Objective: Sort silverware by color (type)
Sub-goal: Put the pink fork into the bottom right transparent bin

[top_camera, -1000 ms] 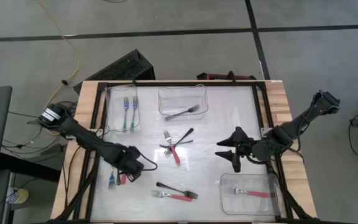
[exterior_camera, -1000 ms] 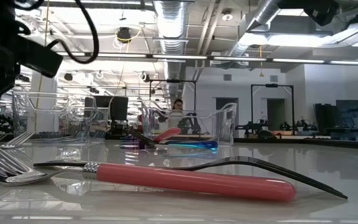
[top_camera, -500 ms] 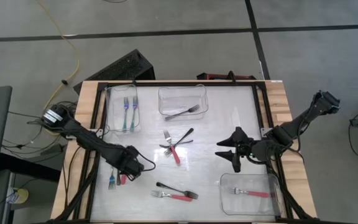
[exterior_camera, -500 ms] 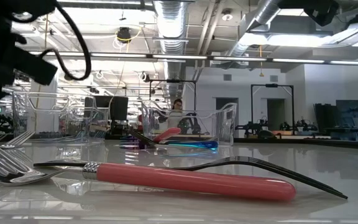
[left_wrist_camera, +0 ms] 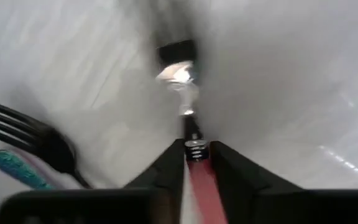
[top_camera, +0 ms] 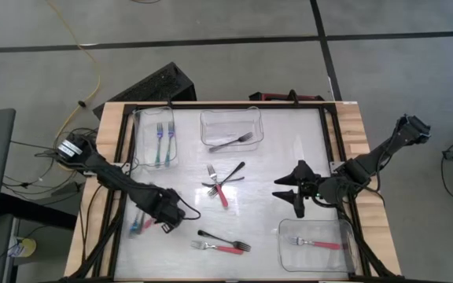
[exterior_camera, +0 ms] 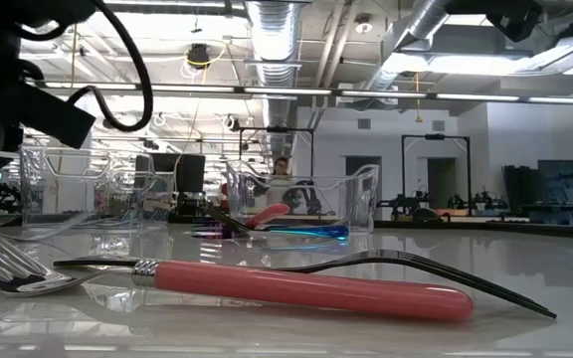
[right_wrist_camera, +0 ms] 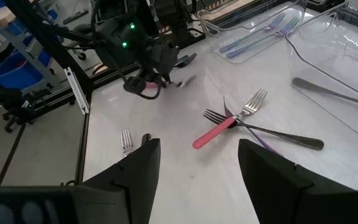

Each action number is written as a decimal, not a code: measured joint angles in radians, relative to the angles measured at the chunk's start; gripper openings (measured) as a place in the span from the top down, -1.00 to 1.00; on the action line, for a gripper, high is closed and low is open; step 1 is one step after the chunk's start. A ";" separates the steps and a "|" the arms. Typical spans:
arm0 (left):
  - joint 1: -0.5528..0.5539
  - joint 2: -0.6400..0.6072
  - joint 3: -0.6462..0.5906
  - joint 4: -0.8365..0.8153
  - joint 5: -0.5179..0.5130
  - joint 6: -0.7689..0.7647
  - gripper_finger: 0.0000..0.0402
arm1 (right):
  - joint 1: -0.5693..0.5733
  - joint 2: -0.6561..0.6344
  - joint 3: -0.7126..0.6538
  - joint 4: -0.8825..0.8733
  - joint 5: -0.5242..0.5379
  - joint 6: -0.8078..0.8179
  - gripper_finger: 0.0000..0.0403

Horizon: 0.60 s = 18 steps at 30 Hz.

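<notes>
My left gripper (top_camera: 166, 218) is over the table's near-left part, shut on a red-handled fork (left_wrist_camera: 199, 177); the right wrist view shows it too (right_wrist_camera: 146, 82). A teal-handled fork (left_wrist_camera: 18, 169) lies on the table beside it, a blurred streak in the high view (top_camera: 138, 225). A red and a black fork cross at the table's middle (top_camera: 222, 185), and two more lie near the near edge (top_camera: 222, 244). My right gripper (top_camera: 288, 192) hovers open over the right half, touching nothing. My left gripper pinches the red fork's handle (left_wrist_camera: 197, 163) between its two fingers, just behind the metal collar. The fingers lie along the fork, and its silver neck and blurred tines (left_wrist_camera: 180, 74) stick out ahead of them. I cannot tell whether the tines touch the table.
Three clear tubs sit on the table. The far-left one (top_camera: 138, 145) holds blue forks, the far-middle one (top_camera: 211, 118) a black fork, and the near-right one (top_camera: 285, 251) a red fork. A black frame edges the tabletop, and crossed forks lie between the arms.
My left gripper has shifted slightly toward the near edge and now has the red fork. The forks beside it now show as a blur in the high view, and one set of tines at the left of the low view has gone. My right arm has kept still.
</notes>
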State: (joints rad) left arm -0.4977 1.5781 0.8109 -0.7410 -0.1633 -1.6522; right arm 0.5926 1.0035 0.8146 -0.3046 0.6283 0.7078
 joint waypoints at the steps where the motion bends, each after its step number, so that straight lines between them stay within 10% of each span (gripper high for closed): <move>1: -0.001 0.001 0.008 0.001 -0.013 0.015 0.83 | 0.000 0.000 0.000 0.000 0.000 0.000 -0.18; 18: 0.124 0.005 0.237 0.473 -0.266 0.668 0.89 | 0.000 0.000 0.000 0.047 0.003 0.001 -0.18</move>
State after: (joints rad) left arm -0.3738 1.5833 1.0474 -0.2678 -0.4295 -0.9838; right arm 0.5926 1.0033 0.8146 -0.2573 0.6317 0.7090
